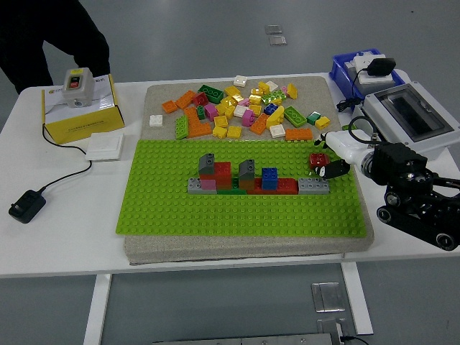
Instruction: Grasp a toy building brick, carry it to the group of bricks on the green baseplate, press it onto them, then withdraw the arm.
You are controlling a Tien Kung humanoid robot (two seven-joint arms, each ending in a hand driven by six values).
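Right hand [332, 159] over right part of green baseplate [172, 215], fingers closed on red brick [317, 159], just right of built brick group [251, 180].

Even, bright overhead light with soft shadows under the white surface [65, 244], mild glare on the clear box lid [411, 113], and slight softness overall, with coarser detail toward the corners.

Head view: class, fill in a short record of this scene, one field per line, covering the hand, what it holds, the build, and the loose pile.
Working hand: right hand, over the baseplate's right end
Held item: red brick
Build: row of bricks on green baseplate
Loose pile: mixed bricks behind the baseplate
Left hand: not visible
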